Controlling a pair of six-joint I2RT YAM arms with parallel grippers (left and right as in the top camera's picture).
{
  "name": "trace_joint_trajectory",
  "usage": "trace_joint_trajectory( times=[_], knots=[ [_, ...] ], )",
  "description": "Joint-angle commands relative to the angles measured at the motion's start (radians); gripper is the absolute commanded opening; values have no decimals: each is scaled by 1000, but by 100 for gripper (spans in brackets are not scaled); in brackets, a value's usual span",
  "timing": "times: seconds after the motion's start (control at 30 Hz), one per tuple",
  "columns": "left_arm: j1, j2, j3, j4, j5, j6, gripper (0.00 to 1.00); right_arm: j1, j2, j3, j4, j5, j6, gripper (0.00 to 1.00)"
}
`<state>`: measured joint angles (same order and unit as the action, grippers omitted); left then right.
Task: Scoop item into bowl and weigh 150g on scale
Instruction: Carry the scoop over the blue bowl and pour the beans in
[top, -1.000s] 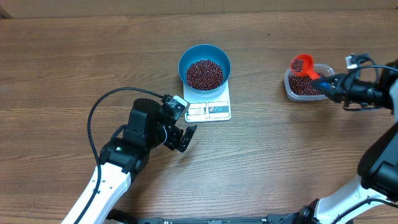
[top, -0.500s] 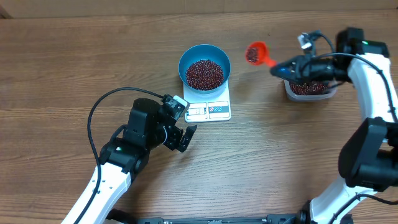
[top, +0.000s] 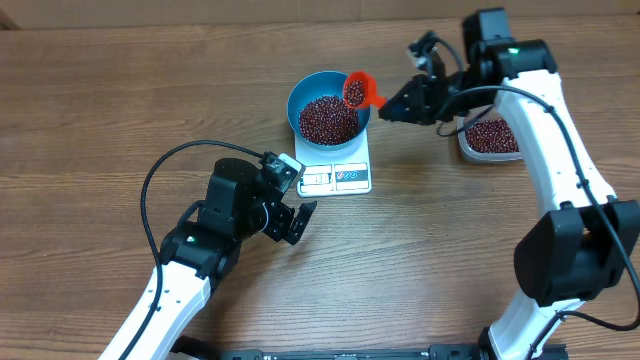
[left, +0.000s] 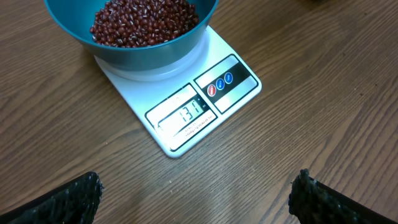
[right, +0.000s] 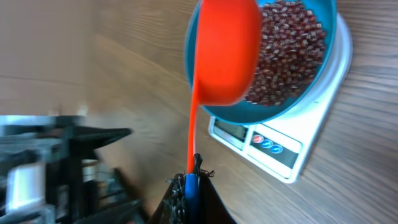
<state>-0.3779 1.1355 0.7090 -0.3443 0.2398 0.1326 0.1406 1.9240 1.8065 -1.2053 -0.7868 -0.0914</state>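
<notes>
Wood-grain table (top: 100, 80), white scale (top: 337, 177), blue bowl (top: 294, 108)

Beans (top: 329, 120) fill the bowl (top: 297, 100) on the scale (top: 340, 178), scoop (top: 356, 90) above its rim, tub (top: 468, 150) to the right

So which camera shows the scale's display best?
The left wrist view: it looks down at the scale up close and its display reads 131. Overhead, the display is too small to read; the right wrist view shows it tilted and illegible.
</notes>
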Motion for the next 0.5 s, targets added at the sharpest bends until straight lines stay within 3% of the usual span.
trace_joint_trajectory(
  times=[0.0, 0.47],
  knots=[
    [5, 3, 21, 1, 12, -10, 100, 68, -2, 63, -2, 234, 59, 4],
    [5, 3, 21, 1, 12, -10, 99, 352, -2, 120, -18, 901, 96, 4]
  ],
)
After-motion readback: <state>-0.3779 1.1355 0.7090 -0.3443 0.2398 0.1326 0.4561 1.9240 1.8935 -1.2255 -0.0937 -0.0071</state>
